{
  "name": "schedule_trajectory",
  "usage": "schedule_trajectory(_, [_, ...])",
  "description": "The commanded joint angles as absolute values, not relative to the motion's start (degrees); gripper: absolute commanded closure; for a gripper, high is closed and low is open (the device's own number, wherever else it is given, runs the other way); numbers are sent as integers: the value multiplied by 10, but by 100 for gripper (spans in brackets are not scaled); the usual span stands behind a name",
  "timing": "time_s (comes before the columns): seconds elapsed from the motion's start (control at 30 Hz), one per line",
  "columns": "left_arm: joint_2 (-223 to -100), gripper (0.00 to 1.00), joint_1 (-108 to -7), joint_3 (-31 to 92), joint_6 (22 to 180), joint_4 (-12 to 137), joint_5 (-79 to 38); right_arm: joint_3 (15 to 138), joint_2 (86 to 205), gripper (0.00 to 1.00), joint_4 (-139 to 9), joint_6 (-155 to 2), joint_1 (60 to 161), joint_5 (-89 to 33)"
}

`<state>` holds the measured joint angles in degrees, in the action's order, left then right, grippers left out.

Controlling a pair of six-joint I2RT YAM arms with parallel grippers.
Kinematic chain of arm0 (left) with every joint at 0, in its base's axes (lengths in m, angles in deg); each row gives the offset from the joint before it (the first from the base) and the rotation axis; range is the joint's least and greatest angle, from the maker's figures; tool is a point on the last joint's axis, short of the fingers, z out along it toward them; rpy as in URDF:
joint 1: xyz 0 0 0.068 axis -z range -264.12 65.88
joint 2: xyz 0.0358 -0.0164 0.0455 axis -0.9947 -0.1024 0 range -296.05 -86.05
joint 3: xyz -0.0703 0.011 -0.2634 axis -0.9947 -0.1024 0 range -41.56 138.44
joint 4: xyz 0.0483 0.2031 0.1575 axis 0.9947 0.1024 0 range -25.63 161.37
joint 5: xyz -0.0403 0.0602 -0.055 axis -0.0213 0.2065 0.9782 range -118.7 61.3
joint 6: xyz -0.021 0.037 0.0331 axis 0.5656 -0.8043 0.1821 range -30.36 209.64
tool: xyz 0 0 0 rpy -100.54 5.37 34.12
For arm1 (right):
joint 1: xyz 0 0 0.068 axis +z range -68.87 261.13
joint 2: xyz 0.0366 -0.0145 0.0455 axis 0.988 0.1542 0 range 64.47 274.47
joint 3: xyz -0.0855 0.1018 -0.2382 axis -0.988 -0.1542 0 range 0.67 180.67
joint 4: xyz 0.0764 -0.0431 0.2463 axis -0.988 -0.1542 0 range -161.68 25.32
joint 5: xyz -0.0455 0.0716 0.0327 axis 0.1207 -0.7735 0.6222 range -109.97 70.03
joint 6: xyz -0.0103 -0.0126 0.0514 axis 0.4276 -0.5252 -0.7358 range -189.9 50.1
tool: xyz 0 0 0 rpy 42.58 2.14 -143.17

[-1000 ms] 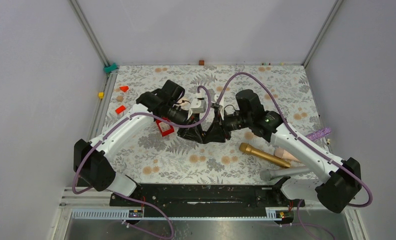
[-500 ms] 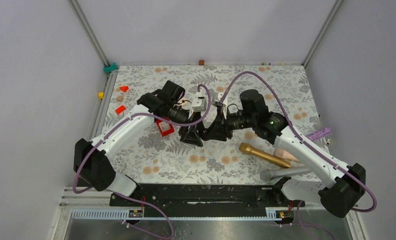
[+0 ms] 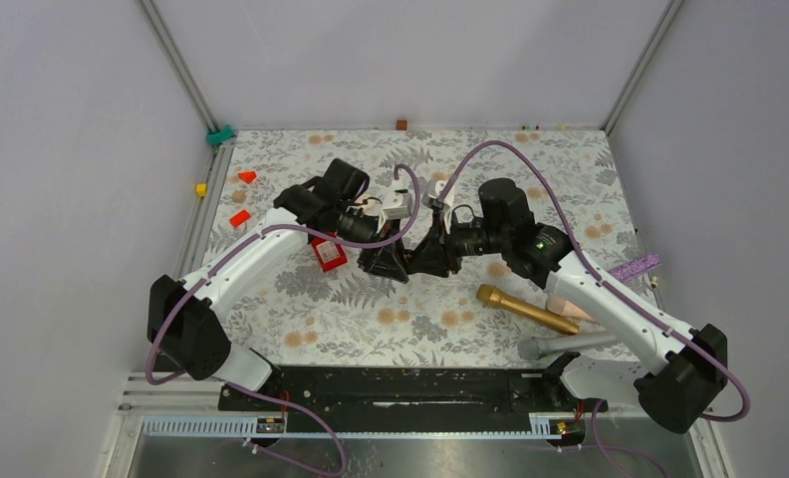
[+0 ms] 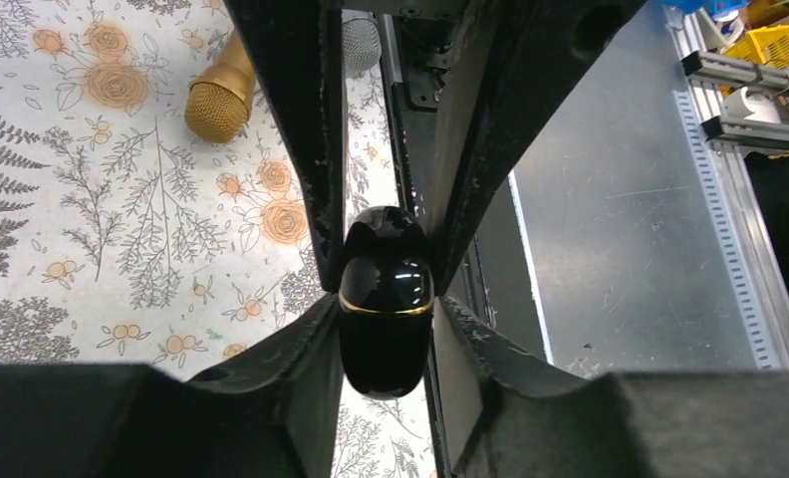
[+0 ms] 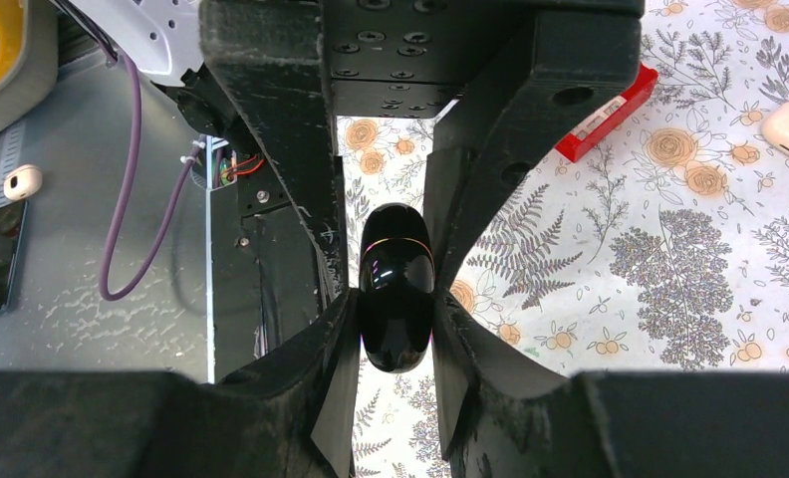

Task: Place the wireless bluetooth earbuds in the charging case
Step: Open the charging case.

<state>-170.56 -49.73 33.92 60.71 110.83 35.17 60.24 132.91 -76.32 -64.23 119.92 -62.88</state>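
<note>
Grip: my left gripper [image 4: 385,329] and right gripper [image 5: 396,321] both clench one black charging case [image 4: 386,284].
Microphones: two, lower right; gold mic [image 3: 526,309], silver mic [image 3: 568,345].
Red box [image 3: 328,253]: one, print unreadable.

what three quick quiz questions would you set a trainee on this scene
1. True or false: the glossy black oval charging case rests on the floral-patterned table.
2. How many grippers clamp it? A none, B one, C two.
3. Fill in: the gold metal microphone lies nearer the ___ arm.
Key: 1 false, it is held up off the surface; 2 C, the left gripper and right gripper each pinch it; 3 right.
</note>
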Motion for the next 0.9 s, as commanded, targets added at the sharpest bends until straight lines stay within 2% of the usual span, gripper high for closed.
schedule_trajectory(0.0, [-1701,66,-497,340,603,1090,377,602,1327,79,-737,-646,1200,-624])
schedule_trajectory(0.27, [-1700,80,-497,340,603,1090,378,604,1332,78,-743,-641,1200,-628])
schedule_trajectory(0.47, [-1701,79,-497,340,603,1090,377,606,1331,76,-744,-646,1198,-634])
schedule_trajectory(0.6, [-1700,83,-497,340,603,1090,381,609,1330,62,-749,-642,1192,-637])
schedule_trajectory(0.73, [-1702,89,-497,339,603,1090,387,613,1325,56,-755,-643,1182,-641])
schedule_trajectory(0.87, [-1704,91,-497,340,604,1091,391,614,1323,44,-759,-644,1177,-654])
